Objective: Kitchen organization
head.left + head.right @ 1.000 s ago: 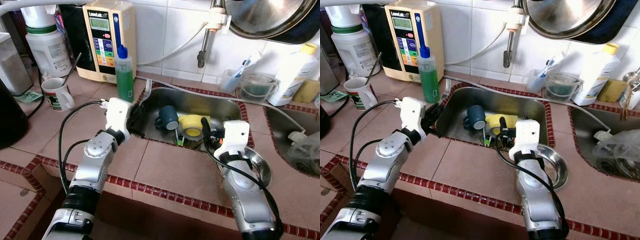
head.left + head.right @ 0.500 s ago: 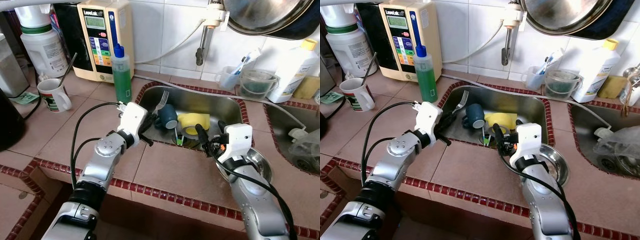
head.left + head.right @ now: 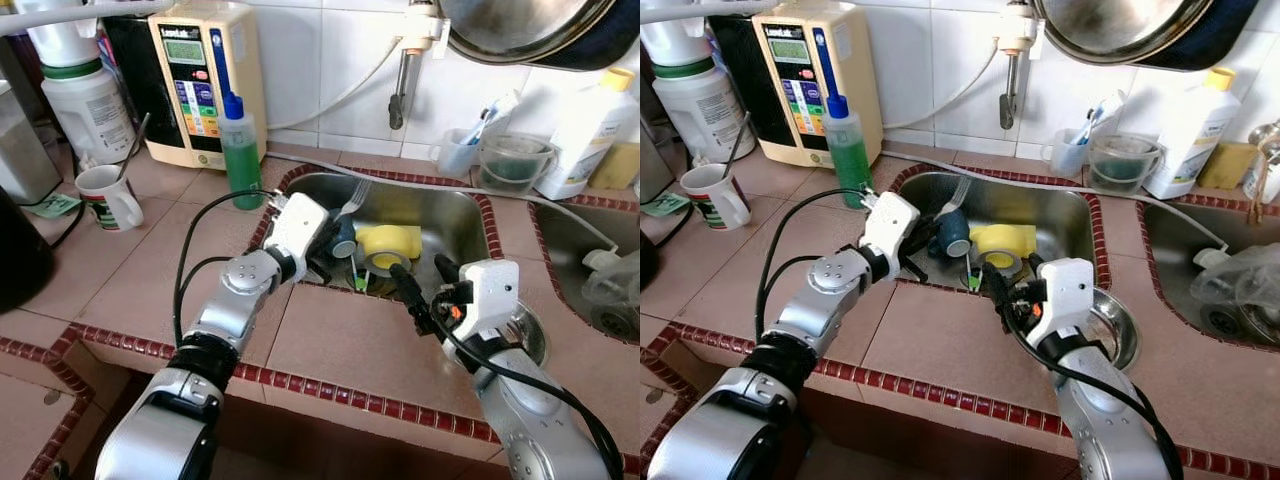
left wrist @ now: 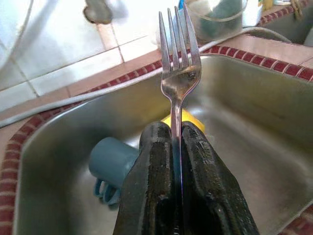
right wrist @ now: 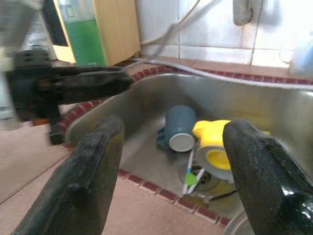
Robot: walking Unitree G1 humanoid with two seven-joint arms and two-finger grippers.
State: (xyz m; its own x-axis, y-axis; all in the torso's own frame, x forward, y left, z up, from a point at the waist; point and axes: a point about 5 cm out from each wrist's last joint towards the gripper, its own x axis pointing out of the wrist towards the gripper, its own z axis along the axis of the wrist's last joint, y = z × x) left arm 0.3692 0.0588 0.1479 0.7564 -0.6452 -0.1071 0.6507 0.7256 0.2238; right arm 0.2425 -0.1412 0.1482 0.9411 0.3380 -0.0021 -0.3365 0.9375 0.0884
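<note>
Gripping fork (image 4: 179,68), left end effector (image 4: 177,142) over sink (image 3: 470,215).

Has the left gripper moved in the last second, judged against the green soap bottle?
Yes. The left gripper, shut on the fork, has swung from beside the green soap bottle rightward over the sink.

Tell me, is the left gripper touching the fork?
Touching. The left wrist view shows the left gripper with both black fingers pressed against the handle of the fork, tines up above the sink.
</note>
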